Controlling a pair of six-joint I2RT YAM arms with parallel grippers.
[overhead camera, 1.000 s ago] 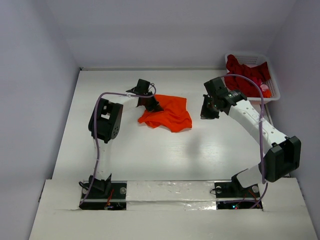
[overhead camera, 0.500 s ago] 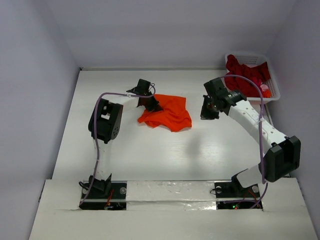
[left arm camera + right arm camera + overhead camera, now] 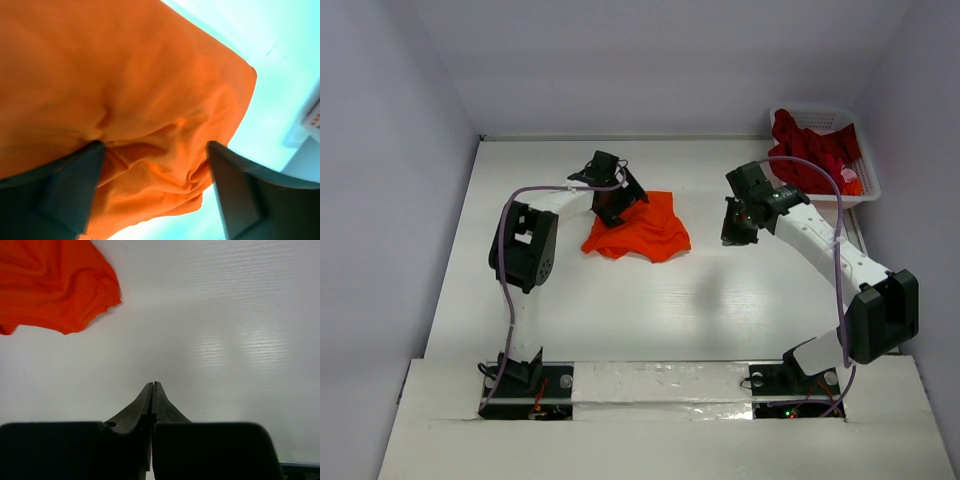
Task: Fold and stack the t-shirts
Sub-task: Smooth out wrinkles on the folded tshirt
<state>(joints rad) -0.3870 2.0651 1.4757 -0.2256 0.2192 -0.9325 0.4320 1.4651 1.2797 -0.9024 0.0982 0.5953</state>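
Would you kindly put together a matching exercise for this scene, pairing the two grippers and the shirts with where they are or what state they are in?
Column one:
1. orange t-shirt
2. dark red t-shirts
3. left gripper
4. right gripper

Column two:
a. shut, over bare table, to the right of the orange cloth
b. heaped in the white basket at the far right corner
c. open, fingers on either side of orange cloth
d. crumpled on the table between the two arms

Pairs: 1-d, 2-b, 3-c, 4-a
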